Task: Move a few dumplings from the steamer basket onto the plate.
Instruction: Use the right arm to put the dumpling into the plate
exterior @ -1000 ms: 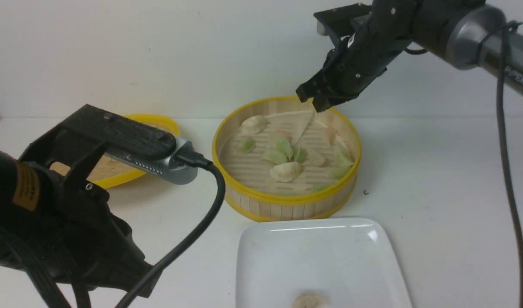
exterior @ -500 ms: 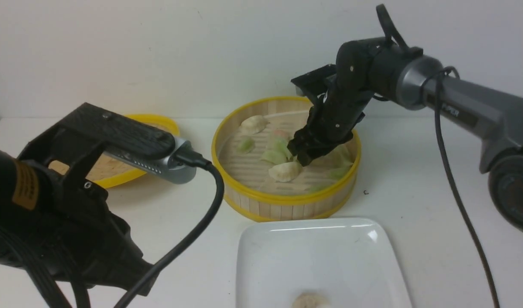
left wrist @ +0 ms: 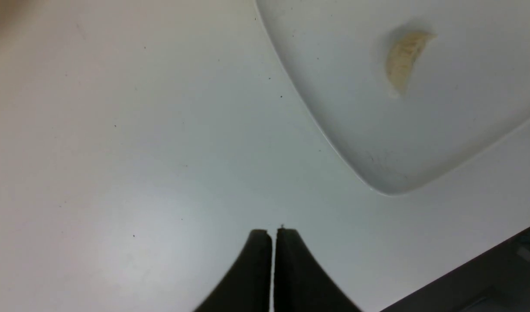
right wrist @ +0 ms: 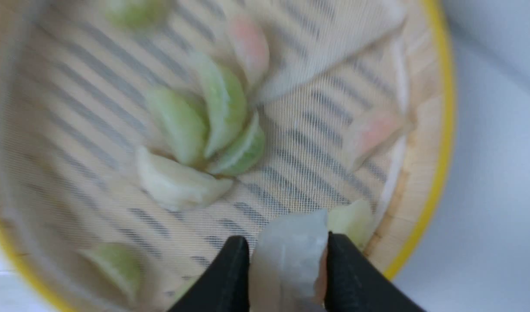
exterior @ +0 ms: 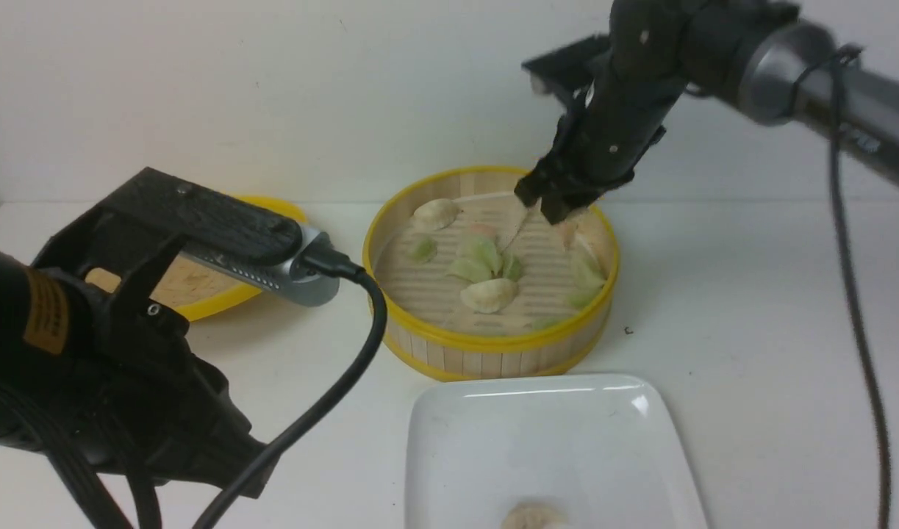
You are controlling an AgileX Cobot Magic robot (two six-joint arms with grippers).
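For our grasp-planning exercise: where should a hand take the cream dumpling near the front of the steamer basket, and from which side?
Probably from straight above, pinching the cream dumpling across its short width at the plump middle. It lies flat, the wall of the steamer basket blocks a sideways reach, and green dumplings crowd its far edge.

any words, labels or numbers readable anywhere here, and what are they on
Nothing can be read for certain.
Dark lettering on the grey tube of the right arm: too blurred to read.
Print on the orange sticker on the left arm: too small to read.
No writing shows on the plate or the steamer basket.
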